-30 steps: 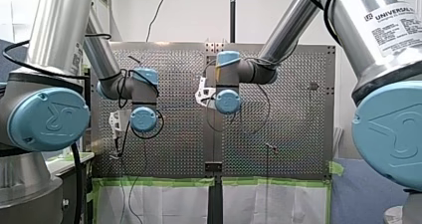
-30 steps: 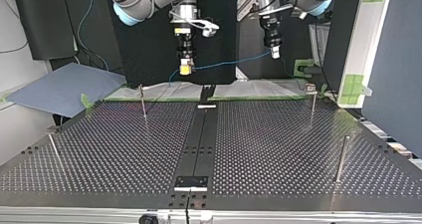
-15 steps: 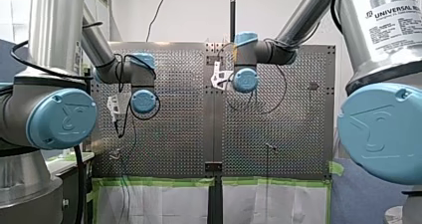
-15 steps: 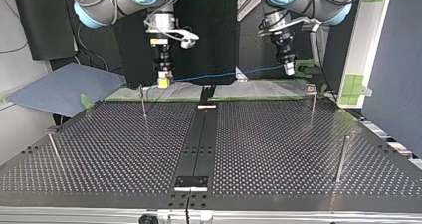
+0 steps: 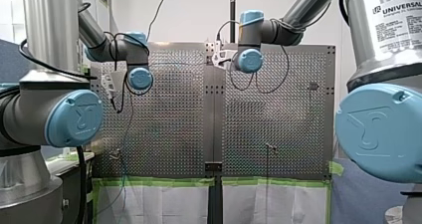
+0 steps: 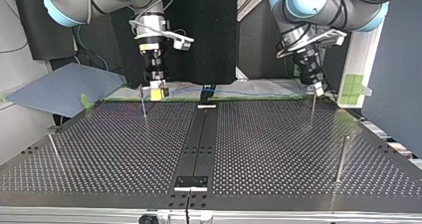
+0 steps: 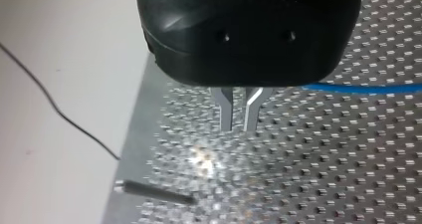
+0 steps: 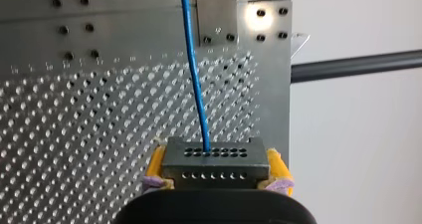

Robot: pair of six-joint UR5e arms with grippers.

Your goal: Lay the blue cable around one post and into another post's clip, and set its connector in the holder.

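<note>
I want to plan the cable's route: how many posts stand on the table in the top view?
4: far-left post, far-right post, near-right post, near-left post. Others may be hidden.

Perforated table (image 6: 278, 149) with dark centre strip (image 6: 199, 139), thin upright posts (image 6: 340, 159), perhaps a small holder (image 6: 190, 182) on the strip.

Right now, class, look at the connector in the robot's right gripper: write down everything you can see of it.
The connector is a small rectangular block, grey and metal-looking, with two rows of small round holes. It sits level, clamped between the yellow pads of my right gripper, high above the perforated table. The blue cable leaves a hole in its farther row and runs straight away over the table.
</note>
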